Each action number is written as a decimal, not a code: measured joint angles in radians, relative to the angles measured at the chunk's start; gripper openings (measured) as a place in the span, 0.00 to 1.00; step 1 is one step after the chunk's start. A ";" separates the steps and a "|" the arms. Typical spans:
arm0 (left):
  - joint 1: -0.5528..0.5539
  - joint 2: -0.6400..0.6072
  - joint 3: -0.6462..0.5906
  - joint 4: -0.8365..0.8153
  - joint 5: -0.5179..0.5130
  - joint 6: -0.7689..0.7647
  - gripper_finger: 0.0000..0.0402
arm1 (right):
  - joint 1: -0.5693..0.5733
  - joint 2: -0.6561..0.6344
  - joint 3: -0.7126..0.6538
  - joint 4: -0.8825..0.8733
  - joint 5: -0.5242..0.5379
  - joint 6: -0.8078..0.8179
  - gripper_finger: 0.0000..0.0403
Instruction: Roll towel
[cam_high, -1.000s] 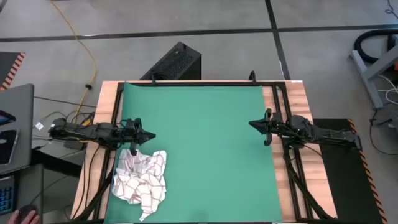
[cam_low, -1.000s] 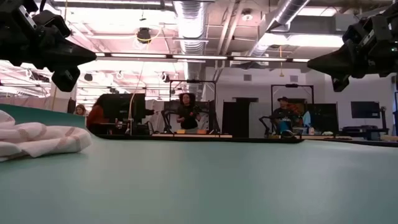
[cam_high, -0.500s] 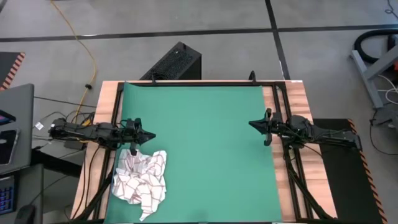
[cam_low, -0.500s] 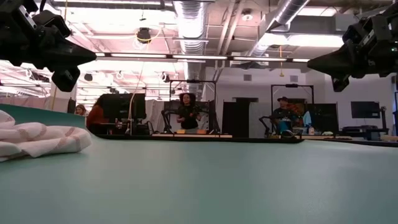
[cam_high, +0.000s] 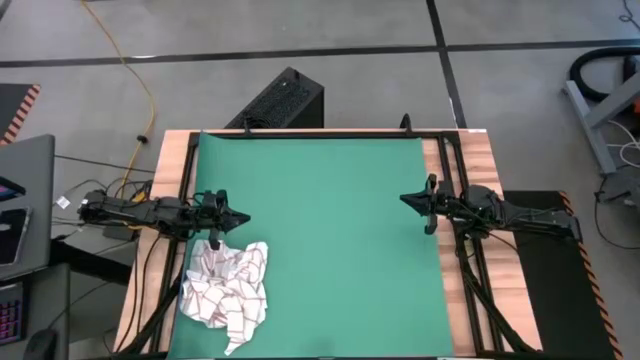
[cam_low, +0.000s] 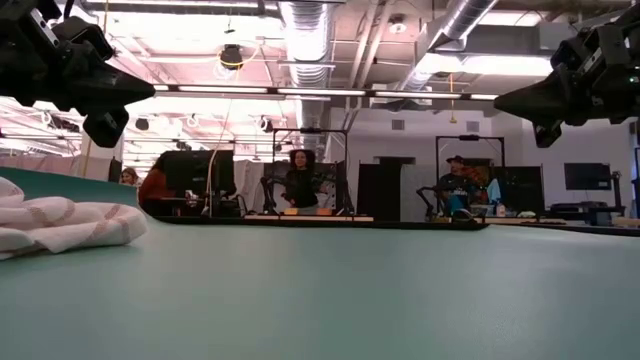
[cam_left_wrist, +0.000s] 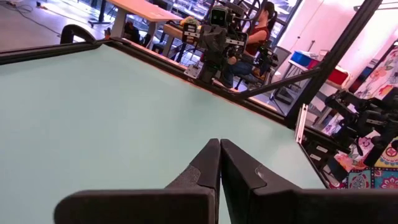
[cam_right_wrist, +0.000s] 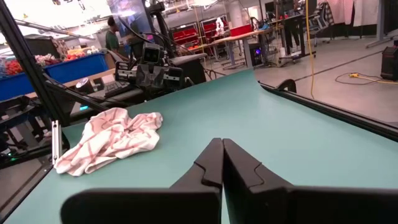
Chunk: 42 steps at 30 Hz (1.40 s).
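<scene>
The towel (cam_high: 228, 292) lies crumpled in a loose heap on the green mat (cam_high: 330, 200), down in the near-left corner of the desk (cam_high: 478, 160), its red grid lines running every which way through the folds. From the low camera only one rumpled end of it shows at the left edge, resting flat on the mat. The left gripper (cam_high: 240, 217) hangs above the mat's left edge, just beyond the top of the heap and not touching the cloth; its jaws are pressed together with nothing between them, which the left wrist view shows plainly, the two dark fingers (cam_left_wrist: 208, 163) meeting along one thin seam. The right gripper (cam_high: 408, 199) hovers over the mat's right side, well apart from the towel, pointing in toward the middle, and its jaws are closed as well, empty, the fingers (cam_right_wrist: 212, 160) lying against each other in its own wrist view. Seen from there, the towel sits far across the mat in front of the other arm. Both arms reach in level from the desk's two sides, clear of the surface. Wooden strips of the desk show on either side of the mat. Beyond the desk, in the room, a few people (cam_low: 299, 181) are at workstations under bright ceiling lights, and a yellow cable (cam_high: 137, 80) trails over the floor.
</scene>
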 joint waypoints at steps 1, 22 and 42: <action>0.000 0.000 0.000 0.000 0.000 0.000 0.00 | 0.000 0.000 0.000 0.000 0.000 0.000 0.05; 0.000 0.012 0.000 0.014 -0.165 -0.370 0.00 | 0.000 0.000 0.000 0.000 0.001 -0.035 0.05; 0.001 0.009 -0.001 0.067 -0.469 -0.375 0.00 | 0.001 -0.001 -0.004 0.046 0.002 -0.030 0.05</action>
